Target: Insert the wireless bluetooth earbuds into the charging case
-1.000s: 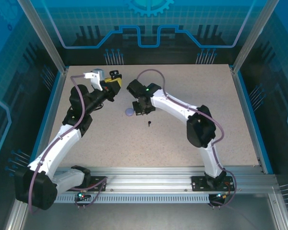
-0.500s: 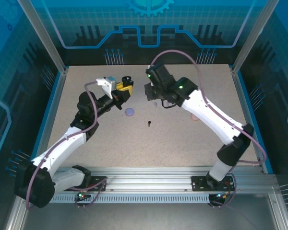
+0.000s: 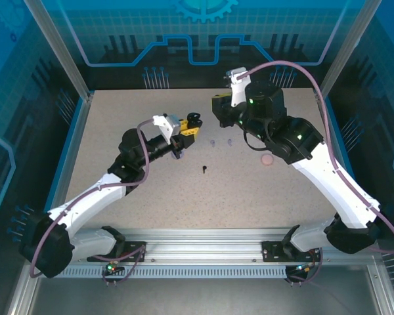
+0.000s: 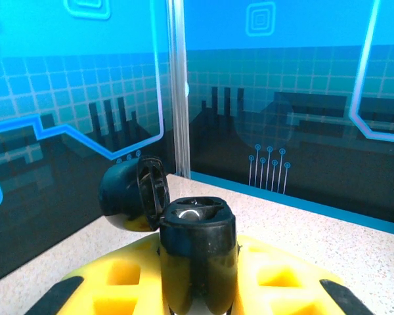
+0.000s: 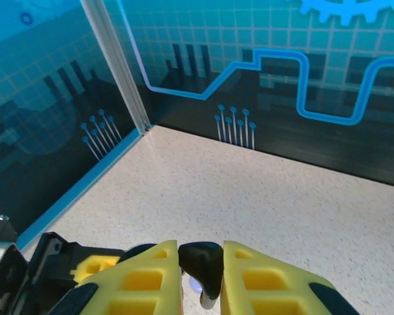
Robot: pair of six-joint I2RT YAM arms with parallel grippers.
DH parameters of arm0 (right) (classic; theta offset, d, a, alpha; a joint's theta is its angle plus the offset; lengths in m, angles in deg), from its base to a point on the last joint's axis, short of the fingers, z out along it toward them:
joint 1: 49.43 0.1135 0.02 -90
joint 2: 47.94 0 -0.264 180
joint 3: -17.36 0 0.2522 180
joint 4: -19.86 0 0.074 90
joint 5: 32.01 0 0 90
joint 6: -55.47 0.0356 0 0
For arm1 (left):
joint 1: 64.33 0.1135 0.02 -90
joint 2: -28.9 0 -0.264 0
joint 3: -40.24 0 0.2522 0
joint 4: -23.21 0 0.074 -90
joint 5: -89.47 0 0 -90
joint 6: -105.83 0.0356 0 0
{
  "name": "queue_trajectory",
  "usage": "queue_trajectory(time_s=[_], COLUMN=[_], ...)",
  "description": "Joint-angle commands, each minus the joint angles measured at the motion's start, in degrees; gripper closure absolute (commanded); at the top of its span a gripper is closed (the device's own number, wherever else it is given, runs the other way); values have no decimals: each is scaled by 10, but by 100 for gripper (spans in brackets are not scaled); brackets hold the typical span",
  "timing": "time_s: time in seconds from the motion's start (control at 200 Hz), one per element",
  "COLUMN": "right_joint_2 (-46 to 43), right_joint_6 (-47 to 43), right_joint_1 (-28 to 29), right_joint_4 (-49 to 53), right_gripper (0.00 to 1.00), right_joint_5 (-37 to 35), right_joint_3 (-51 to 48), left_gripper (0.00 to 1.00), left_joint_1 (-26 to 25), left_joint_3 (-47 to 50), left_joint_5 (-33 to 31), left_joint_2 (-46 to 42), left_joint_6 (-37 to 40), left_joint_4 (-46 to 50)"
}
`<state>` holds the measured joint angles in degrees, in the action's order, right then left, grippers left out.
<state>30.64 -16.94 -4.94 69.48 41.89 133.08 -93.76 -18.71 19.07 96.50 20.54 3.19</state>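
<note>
From above, the left fingers (image 3: 186,128) are holding the black charging case (image 3: 195,119) up over the bench (image 3: 249,197), lid open. The right fingers (image 3: 218,110) are hovering near it, and a loose black earbud (image 3: 203,170) is lying on the bench below. In the left wrist view, the fingers are clamping tight around the case body, its sockets facing up. In the right wrist view, the fingers, barely parted, are pinching the held black earbud (image 5: 200,262). Insertion seems to be starting; next, the stem probably needs lining up over a socket before lowering.
</note>
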Motion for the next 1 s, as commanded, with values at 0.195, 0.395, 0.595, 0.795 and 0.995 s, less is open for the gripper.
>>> queue_trajectory(time_s=[0.195,0.395,0.595,0.795,0.995], right_joint_2=[-10,-20,-18,-14,-6], right_joint_6=[-35,-43,-40,-35,-31], right_joint_1=[10,12,13,14,16], right_joint_4=[-79,-108,-113,-118,-120], right_gripper=[82,81,82,82,82], right_joint_5=[80,115,126,132,136], right_joint_3=[-34,-61,-63,-70,-71], left_gripper=[100,100,100,100,100], left_joint_1=[-19,-20,-21,-21,-22], left_joint_3=[-36,-40,-41,-44,-46], left_joint_5=[-25,-32,-36,-38,-39], left_joint_2=[7,3,2,0,-6], left_joint_6=[8,-7,-11,-13,-14], left_joint_4=[-85,-97,-98,-95,-91])
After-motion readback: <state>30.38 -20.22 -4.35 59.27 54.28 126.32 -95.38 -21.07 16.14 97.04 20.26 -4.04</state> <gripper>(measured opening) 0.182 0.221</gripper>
